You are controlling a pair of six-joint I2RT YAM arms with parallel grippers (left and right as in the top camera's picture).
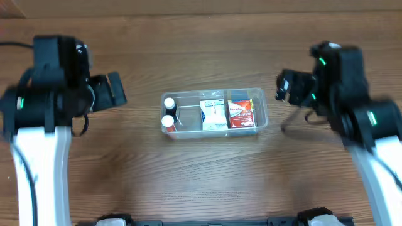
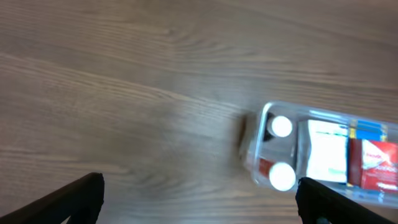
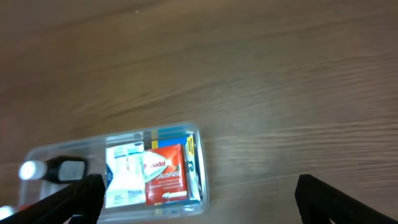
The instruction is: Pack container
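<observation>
The clear plastic container (image 1: 260, 108) sits at the table's middle. It holds two white-capped bottles (image 1: 168, 112) at its left end, a white box (image 1: 213, 114) in the middle and a red box (image 1: 240, 113) at the right. My left gripper (image 1: 113, 90) is open and empty, raised to the container's left. My right gripper (image 1: 286, 86) is open and empty, raised to its right. The container also shows in the left wrist view (image 2: 256, 149) and the right wrist view (image 3: 198, 162), below both pairs of spread fingers (image 2: 199, 202) (image 3: 196, 199).
The wooden table (image 1: 201, 182) runs all around the container. Arm bases (image 1: 113, 220) sit at the front edge.
</observation>
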